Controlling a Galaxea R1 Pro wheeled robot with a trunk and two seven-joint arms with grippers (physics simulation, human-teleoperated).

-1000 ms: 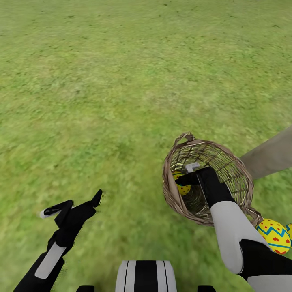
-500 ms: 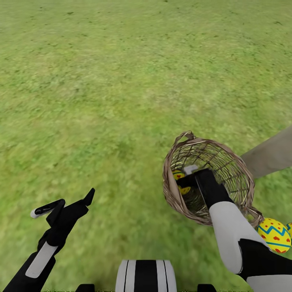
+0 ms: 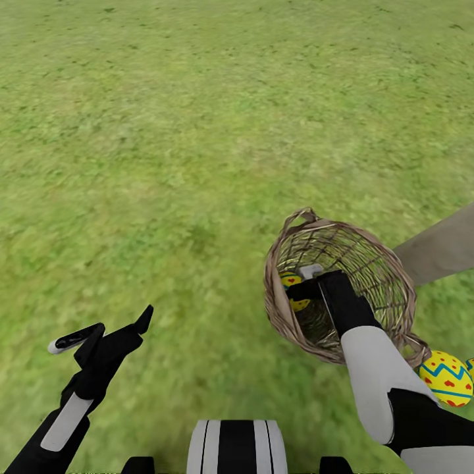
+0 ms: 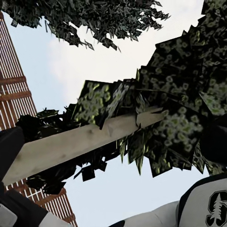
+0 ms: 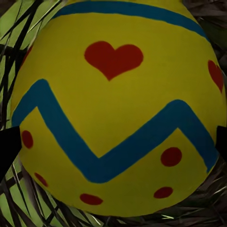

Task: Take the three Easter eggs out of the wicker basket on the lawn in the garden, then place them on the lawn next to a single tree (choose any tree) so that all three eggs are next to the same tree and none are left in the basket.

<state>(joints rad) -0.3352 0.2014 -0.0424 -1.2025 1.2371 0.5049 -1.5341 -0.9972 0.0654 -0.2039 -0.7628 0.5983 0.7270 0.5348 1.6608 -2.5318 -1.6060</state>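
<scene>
Lower right of the frame, the right claw (image 3: 297, 282) reaches into the wicker basket (image 3: 388, 276) on the lawn (image 3: 164, 145), spread around a zigzag egg (image 5: 118, 109). Another egg (image 3: 447, 378) lies outside (by the tree trunk (image 3: 441, 250)). Left claw (image 3: 99, 326) hovers wide.

We see the brown wicker basket (image 3: 339, 296) upright on the lawn (image 3: 164, 164), mouth toward us, 1 yellow egg (image 3: 293, 291) inside, blue-zigzagged with red hearts. A 2nd zigzag egg (image 3: 447, 378) lies on grass just beside the basket, near the pale trunk (image 3: 441, 247).
</scene>
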